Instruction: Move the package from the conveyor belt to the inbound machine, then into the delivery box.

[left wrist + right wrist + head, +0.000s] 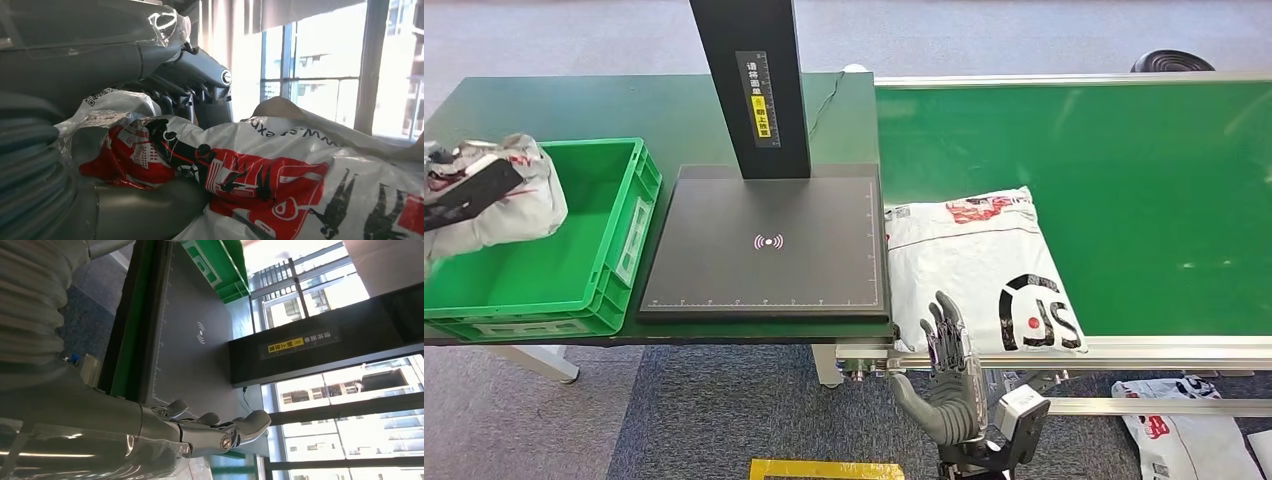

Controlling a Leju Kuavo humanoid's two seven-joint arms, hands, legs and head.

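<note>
We see our left hand (464, 190) gripping 1 crumpled package (519, 205) over the green box (614, 260), fingers mostly hidden; our right hand (949, 375) is spread, holding nothing.

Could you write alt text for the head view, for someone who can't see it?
The robot's left hand holds a white package over a green delivery box. Its open right hand hangs at the edge of a green conveyor belt bearing another white package, beside a black scanner platform.

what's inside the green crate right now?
Bare floor shows across most of the green crate. The left hand holds a white package over its left side, hiding whatever lies under it there.
</note>
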